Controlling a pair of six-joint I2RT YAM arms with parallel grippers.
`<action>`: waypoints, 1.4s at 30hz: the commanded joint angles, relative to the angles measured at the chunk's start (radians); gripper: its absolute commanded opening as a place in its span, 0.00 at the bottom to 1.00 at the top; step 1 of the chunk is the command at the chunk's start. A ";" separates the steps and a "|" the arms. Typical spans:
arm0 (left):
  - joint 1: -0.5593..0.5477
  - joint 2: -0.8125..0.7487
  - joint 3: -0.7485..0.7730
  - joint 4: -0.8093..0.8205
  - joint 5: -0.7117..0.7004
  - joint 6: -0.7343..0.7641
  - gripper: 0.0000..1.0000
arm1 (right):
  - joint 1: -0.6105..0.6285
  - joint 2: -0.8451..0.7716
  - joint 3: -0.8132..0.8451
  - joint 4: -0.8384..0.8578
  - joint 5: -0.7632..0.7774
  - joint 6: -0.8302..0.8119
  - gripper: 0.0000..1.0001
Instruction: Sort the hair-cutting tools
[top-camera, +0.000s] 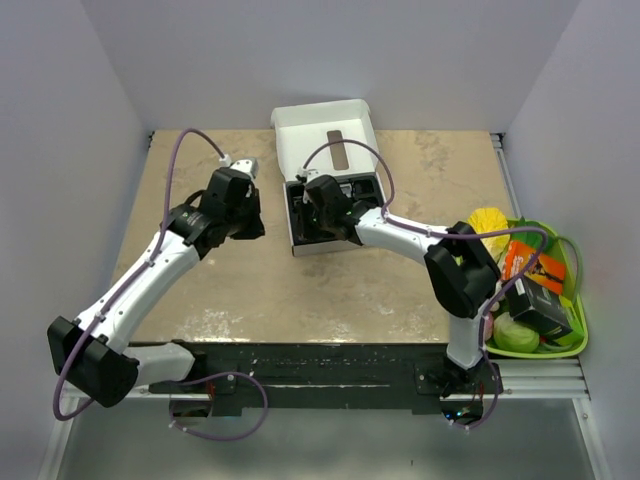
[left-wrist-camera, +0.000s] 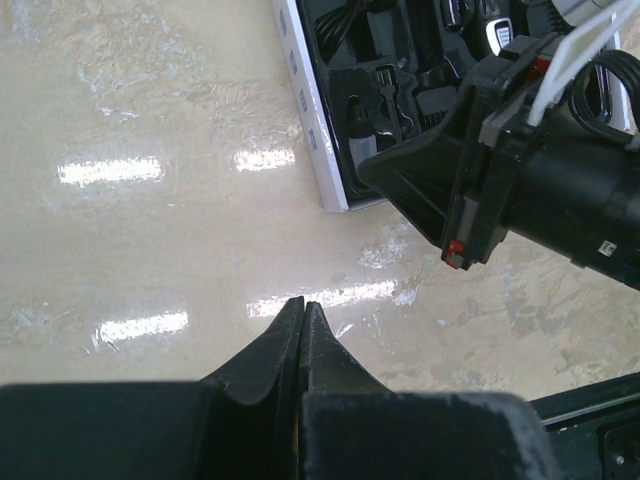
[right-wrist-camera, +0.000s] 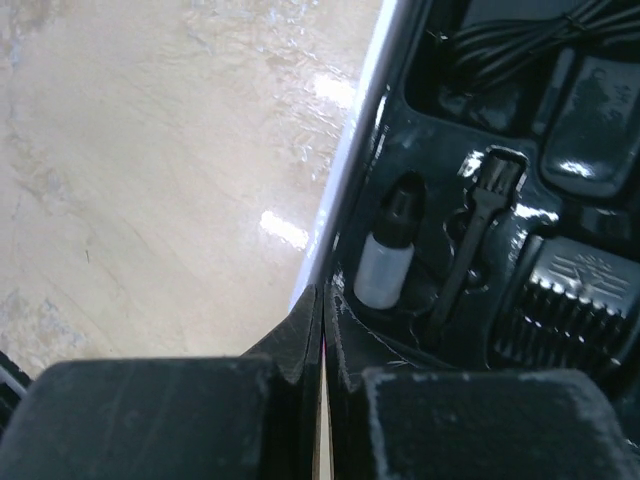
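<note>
White box (top-camera: 320, 128), lid open, on tan table (top-camera: 260, 290); green basket (top-camera: 579, 318) of toys (top-camera: 489, 222) at right.

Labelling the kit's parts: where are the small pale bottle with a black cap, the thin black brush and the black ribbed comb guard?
Small pale bottle (right-wrist-camera: 383, 272), right wrist view, its pale body.
Thin black brush (right-wrist-camera: 468, 252), right wrist view, its handle.
Black ribbed comb guard (right-wrist-camera: 572, 312), right wrist view, its teeth.

The top camera is looking down on the box (top-camera: 300, 135); only the right wrist camera is closely facing its left edge.
</note>
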 joint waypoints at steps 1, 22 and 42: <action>0.006 -0.026 -0.031 0.050 0.007 0.041 0.00 | 0.010 0.024 0.066 0.030 0.037 0.024 0.00; 0.006 -0.035 -0.082 0.089 0.013 0.047 0.00 | 0.010 0.050 0.109 0.003 0.172 0.012 0.00; 0.006 -0.020 -0.097 0.101 0.007 0.053 0.00 | 0.010 0.131 0.116 -0.005 0.218 0.006 0.00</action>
